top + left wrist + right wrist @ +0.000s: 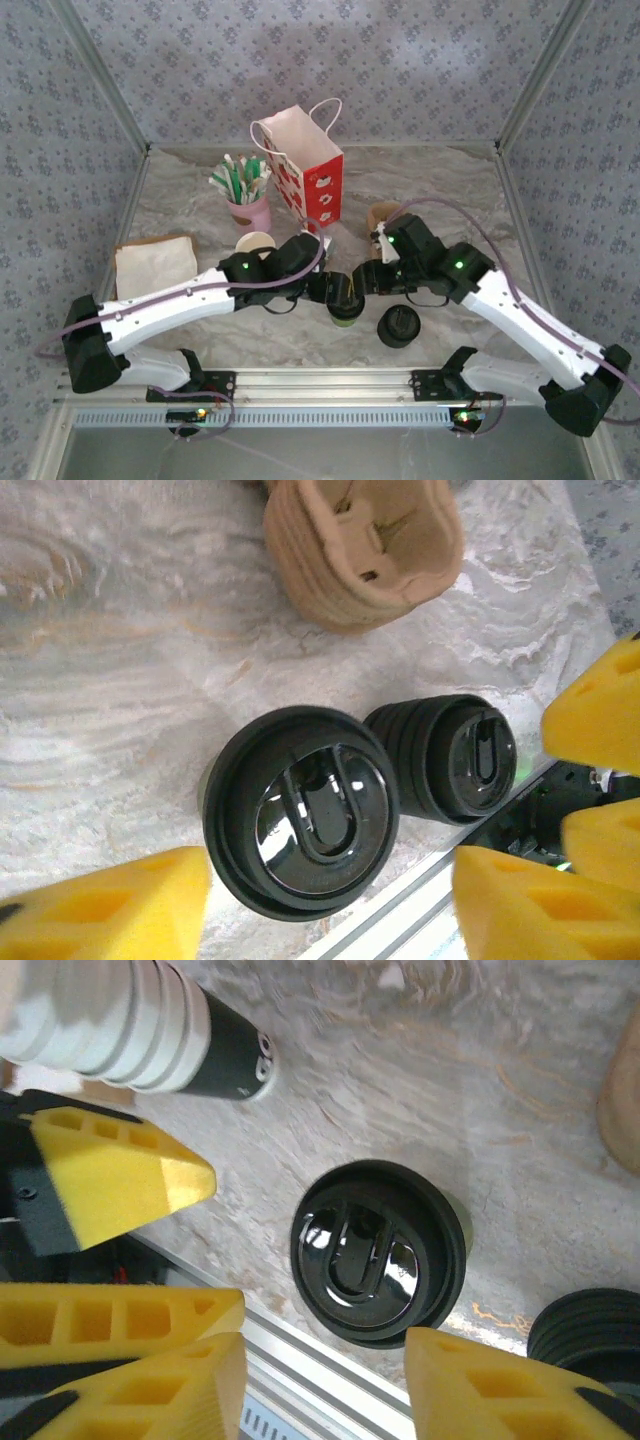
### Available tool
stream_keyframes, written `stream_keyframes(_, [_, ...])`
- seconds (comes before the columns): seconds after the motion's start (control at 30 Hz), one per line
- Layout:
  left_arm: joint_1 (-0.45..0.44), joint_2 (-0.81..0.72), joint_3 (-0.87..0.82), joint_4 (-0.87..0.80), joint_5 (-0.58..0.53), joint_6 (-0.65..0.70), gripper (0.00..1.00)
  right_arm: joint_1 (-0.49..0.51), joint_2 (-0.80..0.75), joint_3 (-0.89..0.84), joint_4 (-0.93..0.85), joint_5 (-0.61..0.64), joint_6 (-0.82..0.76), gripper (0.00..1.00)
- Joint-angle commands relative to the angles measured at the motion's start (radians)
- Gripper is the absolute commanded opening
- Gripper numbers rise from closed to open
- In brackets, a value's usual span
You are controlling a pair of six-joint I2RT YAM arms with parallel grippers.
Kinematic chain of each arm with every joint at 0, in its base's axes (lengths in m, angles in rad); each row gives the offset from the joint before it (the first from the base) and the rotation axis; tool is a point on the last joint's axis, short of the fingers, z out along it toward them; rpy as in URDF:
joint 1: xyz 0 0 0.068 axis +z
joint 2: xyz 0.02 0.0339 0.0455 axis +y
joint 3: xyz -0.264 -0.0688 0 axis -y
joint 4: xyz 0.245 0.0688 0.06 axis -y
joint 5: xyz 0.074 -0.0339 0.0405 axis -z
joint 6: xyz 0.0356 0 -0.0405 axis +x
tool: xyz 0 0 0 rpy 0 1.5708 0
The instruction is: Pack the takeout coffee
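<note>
The takeout coffee (347, 308), a small cup with a round black lid and greenish sides, stands upright near the table's front edge between my two grippers. In the left wrist view its lid (300, 812) lies between my left gripper's (330, 905) yellow fingers (110, 908), which stand open and apart from it. In the right wrist view the coffee (378, 1252) sits just beyond my right gripper (325, 1385), also open, its pads (500, 1390) clear of the lid. From above, the left gripper (325, 287) and the right gripper (372, 280) flank the cup closely.
A squat pile of black lids (398, 326) sits right of the coffee. Behind stand a red and white paper bag (305, 170), a pink cup of straws (248, 205), a stack of white cups (256, 244), napkins (155, 265) and a cardboard carrier (381, 214).
</note>
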Motion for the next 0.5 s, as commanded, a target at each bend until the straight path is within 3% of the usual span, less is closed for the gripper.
stream_keyframes(0.0, [-0.005, -0.060, 0.076, -0.094, -0.033, 0.035, 0.75, -0.028, -0.055, 0.054, -0.069, 0.007, -0.040, 0.56])
stream_keyframes(0.17, [0.000, -0.123, 0.175, -0.222, -0.087, 0.072, 0.99, -0.068, -0.108, 0.124, -0.136, -0.028, -0.089, 0.75])
stream_keyframes(0.4, [0.045, -0.196, 0.290, -0.352, -0.083, 0.124, 0.99, -0.074, -0.128, 0.195, -0.223, -0.024, -0.112, 1.00])
stream_keyframes(0.47, [0.059, -0.208, 0.322, -0.375, -0.073, 0.141, 0.99, -0.074, -0.137, 0.187, -0.231, 0.007, -0.102, 1.00])
